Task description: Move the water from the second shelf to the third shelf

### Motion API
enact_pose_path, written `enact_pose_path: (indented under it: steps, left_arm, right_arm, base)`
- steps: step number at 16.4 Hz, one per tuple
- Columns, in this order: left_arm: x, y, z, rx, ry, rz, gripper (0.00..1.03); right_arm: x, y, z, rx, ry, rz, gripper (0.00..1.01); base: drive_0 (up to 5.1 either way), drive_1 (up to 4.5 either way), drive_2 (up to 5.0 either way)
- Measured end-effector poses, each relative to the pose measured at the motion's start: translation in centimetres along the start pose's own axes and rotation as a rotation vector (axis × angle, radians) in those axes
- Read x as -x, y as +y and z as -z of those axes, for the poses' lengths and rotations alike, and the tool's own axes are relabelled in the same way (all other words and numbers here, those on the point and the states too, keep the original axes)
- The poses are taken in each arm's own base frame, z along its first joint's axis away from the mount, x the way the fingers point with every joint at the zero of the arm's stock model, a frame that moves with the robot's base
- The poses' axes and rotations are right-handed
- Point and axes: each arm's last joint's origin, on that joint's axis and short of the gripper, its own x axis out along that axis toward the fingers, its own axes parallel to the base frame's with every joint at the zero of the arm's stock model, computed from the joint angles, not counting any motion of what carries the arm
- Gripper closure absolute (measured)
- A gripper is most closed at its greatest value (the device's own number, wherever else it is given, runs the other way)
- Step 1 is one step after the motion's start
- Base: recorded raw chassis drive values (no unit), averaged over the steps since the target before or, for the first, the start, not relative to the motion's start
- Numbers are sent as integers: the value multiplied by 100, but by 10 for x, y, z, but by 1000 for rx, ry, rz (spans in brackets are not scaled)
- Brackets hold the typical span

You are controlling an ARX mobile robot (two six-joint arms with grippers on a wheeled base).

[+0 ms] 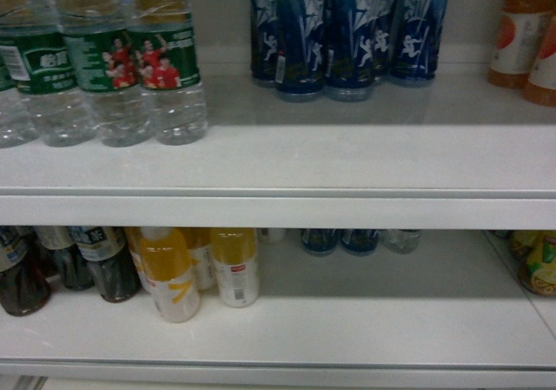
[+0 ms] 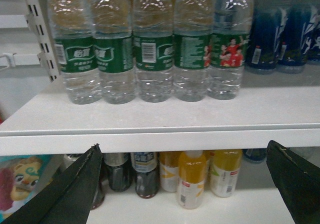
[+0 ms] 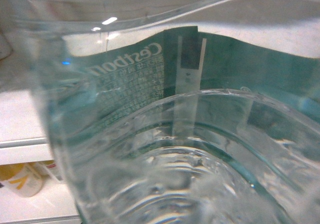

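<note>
holding off judging progress: clear ribbed green-labelled water bottle (image 3: 165, 134) fills my right wrist view, grip unconfirmed; left gripper (image 2: 185, 184) spread wide, empty.

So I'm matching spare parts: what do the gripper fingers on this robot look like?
Only the left gripper shows: two flat, matte black fingers tapering to pointed tips, with slightly rough edges. No cables or markings visible. The right gripper's fingers are out of view.

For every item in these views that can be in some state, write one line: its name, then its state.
water bottles: upright, in a row on the upper shelf.
blue-labelled bottles: upright, beside the water.
yellow juice bottles: upright on the lower shelf.
left gripper: open, holding nothing.
right gripper: not visible; a water bottle fills its camera view.
</note>
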Motion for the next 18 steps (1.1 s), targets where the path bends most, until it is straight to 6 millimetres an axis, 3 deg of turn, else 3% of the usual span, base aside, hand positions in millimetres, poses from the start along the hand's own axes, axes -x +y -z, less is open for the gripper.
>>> enact_pose_path:
  steps: [18]
  left_arm:
    - [0,0,0,0,3,0,5]
  right_arm:
    - [0,0,0,-1,-2,-1,61]
  base:
    - [-499,246,246]
